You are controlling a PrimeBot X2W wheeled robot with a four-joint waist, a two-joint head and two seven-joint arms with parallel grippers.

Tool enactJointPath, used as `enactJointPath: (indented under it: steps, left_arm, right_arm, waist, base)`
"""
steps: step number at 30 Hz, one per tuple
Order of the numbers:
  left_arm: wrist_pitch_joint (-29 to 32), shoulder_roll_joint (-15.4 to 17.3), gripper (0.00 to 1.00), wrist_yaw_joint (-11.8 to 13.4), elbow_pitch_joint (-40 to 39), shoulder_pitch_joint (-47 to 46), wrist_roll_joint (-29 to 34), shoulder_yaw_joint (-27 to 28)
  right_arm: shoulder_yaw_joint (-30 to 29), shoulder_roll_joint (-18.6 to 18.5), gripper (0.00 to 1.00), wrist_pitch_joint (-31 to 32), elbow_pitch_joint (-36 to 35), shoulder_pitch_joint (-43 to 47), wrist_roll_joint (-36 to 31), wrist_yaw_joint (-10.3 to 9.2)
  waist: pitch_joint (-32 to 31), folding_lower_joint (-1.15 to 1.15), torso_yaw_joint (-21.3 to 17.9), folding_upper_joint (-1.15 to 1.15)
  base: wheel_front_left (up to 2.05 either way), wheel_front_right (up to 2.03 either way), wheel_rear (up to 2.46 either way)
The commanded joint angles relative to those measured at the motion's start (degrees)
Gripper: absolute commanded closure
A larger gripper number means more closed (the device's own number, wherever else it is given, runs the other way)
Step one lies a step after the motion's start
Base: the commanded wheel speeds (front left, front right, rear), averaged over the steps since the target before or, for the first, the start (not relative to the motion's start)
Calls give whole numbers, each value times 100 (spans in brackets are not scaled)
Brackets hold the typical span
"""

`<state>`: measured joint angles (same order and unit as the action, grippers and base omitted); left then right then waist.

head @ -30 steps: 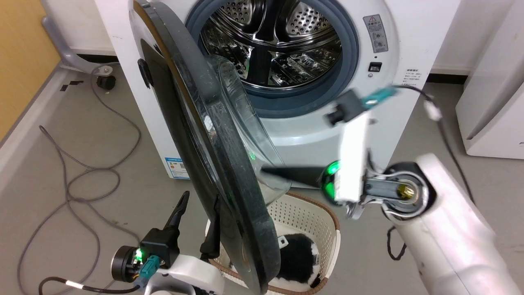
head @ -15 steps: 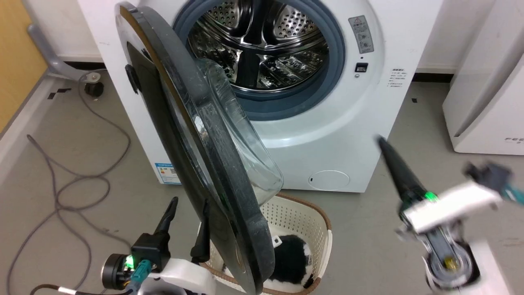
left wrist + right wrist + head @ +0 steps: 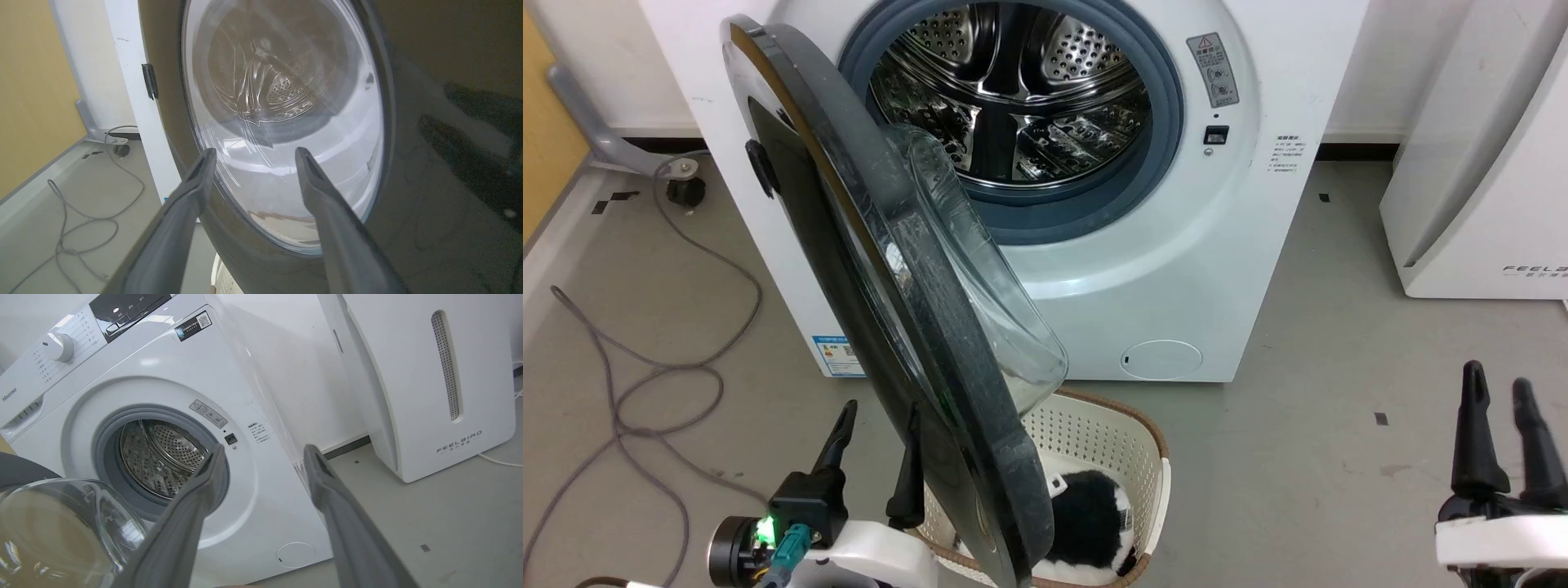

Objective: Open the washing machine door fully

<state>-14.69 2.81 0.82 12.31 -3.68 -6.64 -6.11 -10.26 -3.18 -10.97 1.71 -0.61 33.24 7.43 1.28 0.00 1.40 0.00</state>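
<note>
My left claw (image 3: 880, 411) sits at the lower left of the head view, fingers spread and pinching nothing; its right finger (image 3: 908, 474) stands just beside the lower rim of the door (image 3: 849, 245), though I cannot tell whether they touch. In my left wrist view that claw (image 3: 255, 152) is spread before the door's (image 3: 408, 122) outer face, the drum showing through the glass. The door runs from upper left to bottom centre of the head view, swung out from the machine (image 3: 1176, 269), its glass bowl facing the drum; its lower edge hangs over a basket (image 3: 1127, 441) on the floor. My right claw (image 3: 1495, 377) is at the lower right, well apart from the door, fingers spread and empty; its wrist view looks between them (image 3: 265, 448) at the machine (image 3: 163, 367).
</note>
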Motion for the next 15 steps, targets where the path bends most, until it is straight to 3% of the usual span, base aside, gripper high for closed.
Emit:
enactJointPath:
  steps: [1, 4, 8, 15]
  left_arm:
    - [-30, 13, 0, -8, 8, 49, 38, 33]
    - [-30, 12, 0, -23, 22, 40, 52, 43]
    - [-30, 11, 0, -15, 32, 40, 61, 50]
    - [-30, 10, 0, -33, 64, 40, 60, 62]
  right_arm:
    - [-32, 28, 0, -70, -159, 120, -479, 6]
    - [-40, 29, 0, -119, -461, 243, -1386, 6]
    - [160, 29, 0, 22, -725, 439, -2074, 6]
    - [686, 30, 0, 420, -874, 736, -2637, 6]
  waist:
    - [-1, 0, 1, 0]
    - [-4, 0, 16, 0]
    - [-18, 0, 38, 0]
    - [-17, 0, 78, 0]
  base:
    - [0, 0, 0]
    - [0, 0, 0]
    - [0, 0, 0]
    - [0, 0, 0]
